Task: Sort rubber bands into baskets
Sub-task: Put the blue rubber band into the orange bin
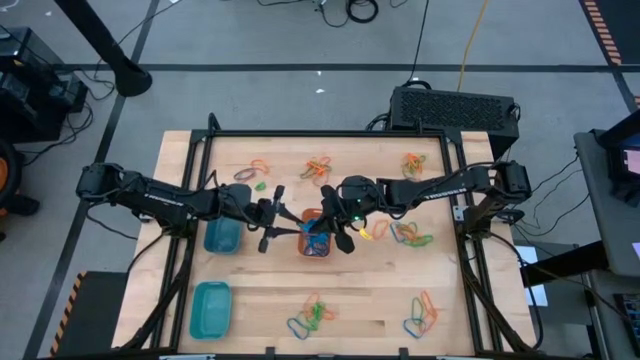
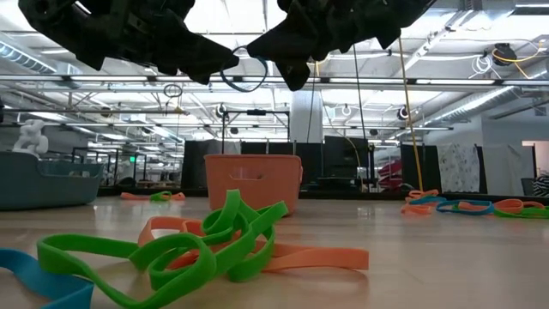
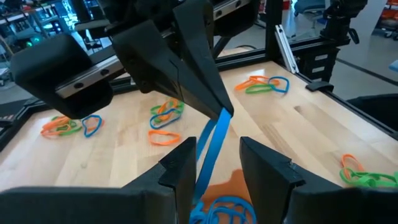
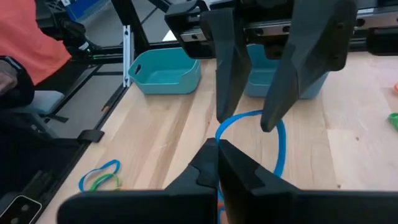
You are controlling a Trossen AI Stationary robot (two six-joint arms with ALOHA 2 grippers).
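Note:
The orange basket (image 1: 315, 240) stands mid-table with blue bands inside it (image 3: 217, 208). Two teal baskets stand to its left (image 1: 222, 236) and at the near left (image 1: 210, 308). My right gripper (image 1: 325, 222) is shut on a blue rubber band (image 4: 283, 143) above the orange basket. My left gripper (image 1: 288, 218) is open facing it, and its two fingers (image 3: 183, 174) stand on either side of the hanging band (image 3: 208, 155). In the low view the band (image 2: 244, 73) shows as a loop between the two grippers, well above the basket (image 2: 253, 180). My right gripper pinches one spot of the blue band's loop (image 3: 222, 118) between its two shut fingertips. The fingers come slanting down from the table's right. The band hangs below them as a slack loop, clear of the basket. My left gripper: I cannot tell whether its fingers touch the band.
Heaps of orange, green, blue and yellow bands lie at the far side (image 1: 318, 168) (image 1: 413, 162) (image 1: 255, 172), at the right (image 1: 410, 235) and near the front edge (image 1: 312, 315) (image 1: 422, 315). A person's orange sleeve (image 4: 37, 37) shows beyond the table.

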